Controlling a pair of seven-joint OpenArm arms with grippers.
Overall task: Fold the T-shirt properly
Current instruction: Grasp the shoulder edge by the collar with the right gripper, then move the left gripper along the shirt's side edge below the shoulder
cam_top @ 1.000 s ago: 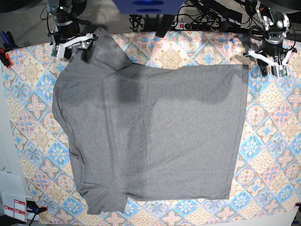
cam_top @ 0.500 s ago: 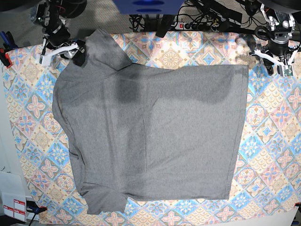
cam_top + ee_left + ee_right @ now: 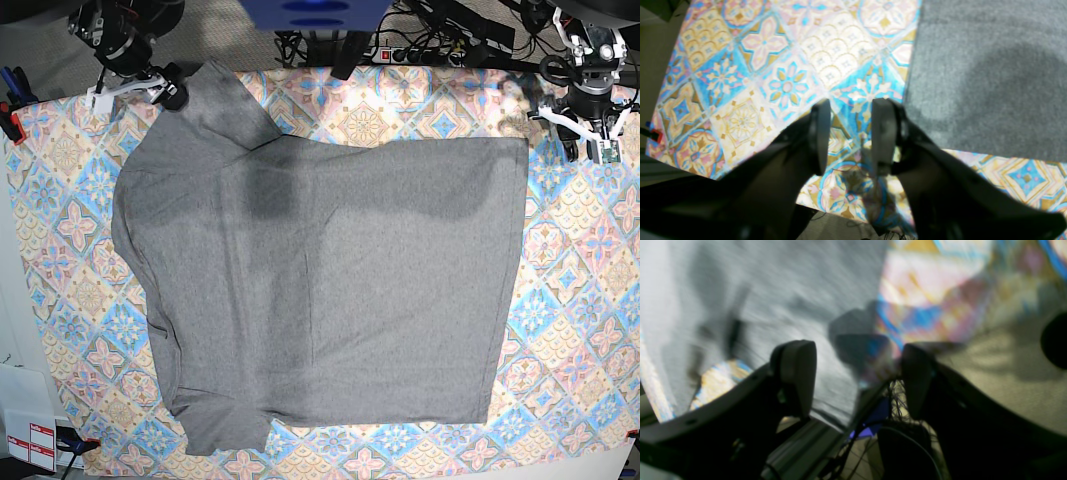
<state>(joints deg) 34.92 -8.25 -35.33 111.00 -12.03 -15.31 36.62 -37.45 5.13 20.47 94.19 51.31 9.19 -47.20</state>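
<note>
At the far left edge of the table, the right gripper (image 3: 135, 90) hangs above the tablecloth (image 3: 70, 220) beside one sleeve of the T-shirt (image 3: 320, 290), its jaws spread wide with nothing between them; its blurred wrist view shows the two pads (image 3: 796, 373) well apart over grey fabric (image 3: 780, 290) and patterned cloth. The heather-grey T-shirt lies flat across the middle of the pastel diamond-patterned tablecloth, spread out unfolded, sleeves toward the left and a straight edge toward the right. At the far right corner, the left gripper (image 3: 590, 140) hovers over bare tablecloth (image 3: 750, 66) just beside the shirt's corner (image 3: 990, 73), fingers (image 3: 818, 136) partly parted and holding nothing.
</note>
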